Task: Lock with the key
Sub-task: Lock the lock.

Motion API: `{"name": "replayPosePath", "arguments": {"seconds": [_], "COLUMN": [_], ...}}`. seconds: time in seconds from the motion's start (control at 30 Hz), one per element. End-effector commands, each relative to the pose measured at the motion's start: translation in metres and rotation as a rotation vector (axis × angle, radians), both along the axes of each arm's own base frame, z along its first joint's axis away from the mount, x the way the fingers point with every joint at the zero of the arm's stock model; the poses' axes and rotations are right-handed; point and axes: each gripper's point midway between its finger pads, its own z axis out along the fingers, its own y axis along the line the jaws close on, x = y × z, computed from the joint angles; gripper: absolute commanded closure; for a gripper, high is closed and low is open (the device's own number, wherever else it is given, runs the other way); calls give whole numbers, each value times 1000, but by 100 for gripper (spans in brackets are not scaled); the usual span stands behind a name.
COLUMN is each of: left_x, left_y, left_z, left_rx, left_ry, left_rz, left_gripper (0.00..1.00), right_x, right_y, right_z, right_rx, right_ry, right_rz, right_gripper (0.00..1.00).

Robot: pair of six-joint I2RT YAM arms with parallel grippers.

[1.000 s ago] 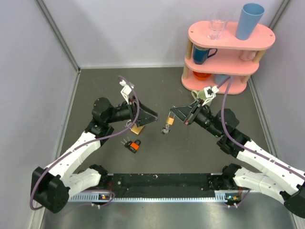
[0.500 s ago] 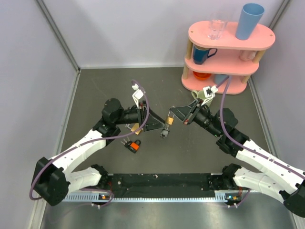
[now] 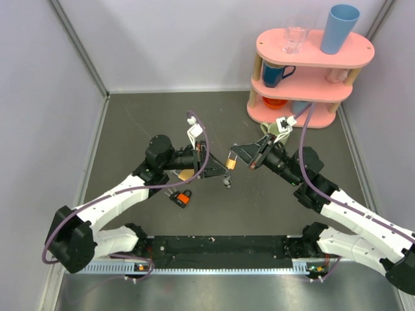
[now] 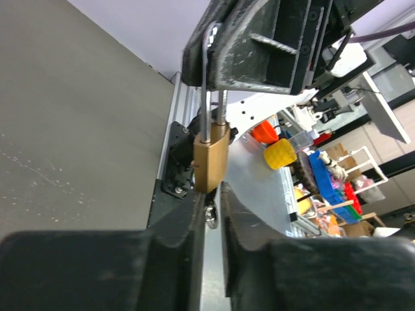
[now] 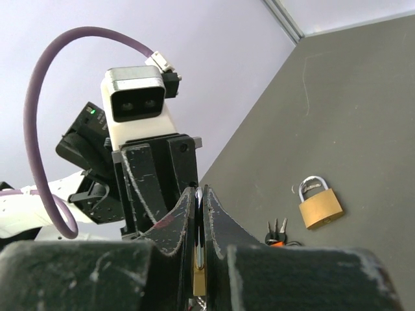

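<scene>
- The right gripper (image 3: 233, 157) is clamped tight on the shackle of the small brass padlock (image 4: 211, 162). It holds the padlock up off the table (image 3: 130, 129) with the body hanging down.
- The left gripper (image 3: 219, 170) sits right underneath, jaws drawn narrow around a tiny silvery key sitting in the padlock's base. I can't tell whether it is pinched or just bracketed.
- Another key (image 5: 276, 227) lies on the table in its little bunch. It is just beside the orange-and-black padlock (image 3: 183, 198) and near the large brass padlock (image 5: 320, 205), with no gripper on it.
- My read: getting a lock lifted and presented is the progress so far. A key is seated but not visibly turned, so the locking itself looks yet to be done.
- Whether the small padlock's shackle is snapped home is too small to call.
</scene>
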Motion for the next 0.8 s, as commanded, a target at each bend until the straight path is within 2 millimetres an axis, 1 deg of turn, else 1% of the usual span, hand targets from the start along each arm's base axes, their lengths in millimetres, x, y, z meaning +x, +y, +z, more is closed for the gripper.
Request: {"name": "replayPosePath", "arguments": {"seconds": [0.0, 0.03, 0.2, 0.3, 0.33, 0.37, 0.6, 0.77], "left_x": [-3, -3, -5, -7, -7, -9, -13, -18], "left_y": [-3, -3, -2, -2, -1, 0, 4, 8], "left_z": [9, 8, 7, 3, -1, 0, -15, -28], "left_rx": [-43, -42, -42, -38, -32, -35, -18, -5], "left_ry": [-48, -44, -42, -35, -27, -28, -1, 22], "left_rz": [-16, -16, -15, -15, -12, -15, 3, 17], "left_gripper": [90, 100, 100, 100, 100, 100, 100, 100], "right_x": [-1, 0, 0, 1, 0, 0, 1, -1], "right_y": [-7, -7, -8, -11, -12, -12, -16, -18], "right_z": [47, 47, 47, 47, 50, 49, 52, 60], "right_rx": [100, 100, 101, 107, 114, 114, 132, 155], "right_ry": [-85, -83, -84, -87, -93, -91, -99, -117], "right_rz": [-15, -15, -24, -36, -38, -41, -56, -60], "right_gripper": [100, 100, 100, 100, 100, 100, 100, 100]}}
